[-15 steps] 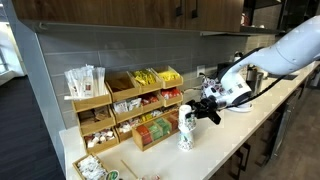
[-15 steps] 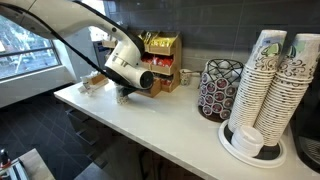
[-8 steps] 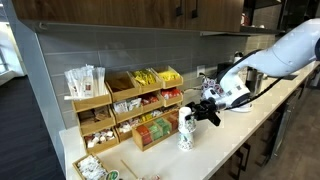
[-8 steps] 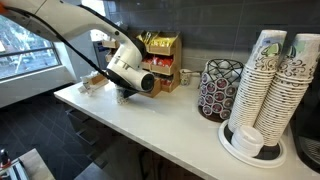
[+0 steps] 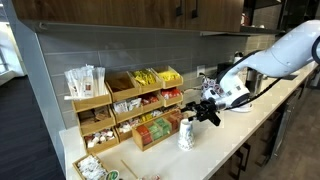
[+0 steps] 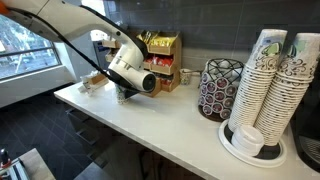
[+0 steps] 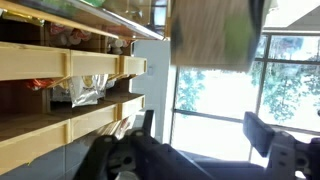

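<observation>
A white paper cup with a green logo stands upside down on the counter in front of the wooden organizer. My gripper hangs just beside the cup's top, on the side away from the shelves. In the wrist view the cup is a blur at the top of the frame. The gripper is open, with one dark finger on the right and only window light between the jaws. They hold nothing. In an exterior view the arm's wrist covers the cup.
A wooden organizer full of packets runs along the wall behind the cup. A low tray of packets sits at the counter's end. Tall stacks of paper cups and a wire pod holder stand further along.
The jaws have spread apart and let go of the cup. It now sits nested over another upside-down cup. The arm has hardly moved.
</observation>
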Tool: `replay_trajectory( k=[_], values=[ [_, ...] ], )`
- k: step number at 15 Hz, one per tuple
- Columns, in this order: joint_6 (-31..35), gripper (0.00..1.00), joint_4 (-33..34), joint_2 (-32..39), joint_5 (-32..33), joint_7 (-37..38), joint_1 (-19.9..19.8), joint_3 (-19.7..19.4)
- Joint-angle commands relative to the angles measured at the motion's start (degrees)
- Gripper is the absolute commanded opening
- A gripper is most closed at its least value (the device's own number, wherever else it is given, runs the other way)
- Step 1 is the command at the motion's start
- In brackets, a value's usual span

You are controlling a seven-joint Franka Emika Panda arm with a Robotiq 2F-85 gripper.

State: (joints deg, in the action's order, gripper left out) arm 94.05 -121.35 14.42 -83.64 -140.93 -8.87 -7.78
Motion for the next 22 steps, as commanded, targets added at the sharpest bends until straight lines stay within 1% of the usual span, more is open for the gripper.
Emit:
replay_trajectory(
  k=[1,3,5,9,11,14,17,19,20,21,22],
  values=[
    [0.4,1.00,0.0,-0.9,1.1,-0.9,-0.1,-0.9],
    [1.8,1.00,-0.2,-1.5,1.4,0.4,0.1,-1.2],
    [7.6,1.00,-1.6,-4.1,1.8,2.8,0.9,-1.6],
    [22.4,1.00,-4.8,-11.5,4.9,9.0,2.2,-1.2],
    [29.8,1.00,-6.0,-15.4,8.3,13.9,2.8,-0.4],
    [39.4,1.00,-8.1,-20.9,18.0,24.0,3.5,1.4],
    [46.1,1.00,-10.5,-25.4,31.1,36.7,3.4,3.9],
    [46.6,1.00,-12.5,-27.7,40.9,46.5,2.5,5.3],
    [45.0,1.00,-12.8,-28.8,45.7,51.3,2.4,5.3],
    [43.8,1.00,-13.3,-30.2,50.0,55.9,1.2,6.7],
    [42.4,1.00,-13.5,-31.1,53.9,59.7,3.0,5.0]
  ],
)
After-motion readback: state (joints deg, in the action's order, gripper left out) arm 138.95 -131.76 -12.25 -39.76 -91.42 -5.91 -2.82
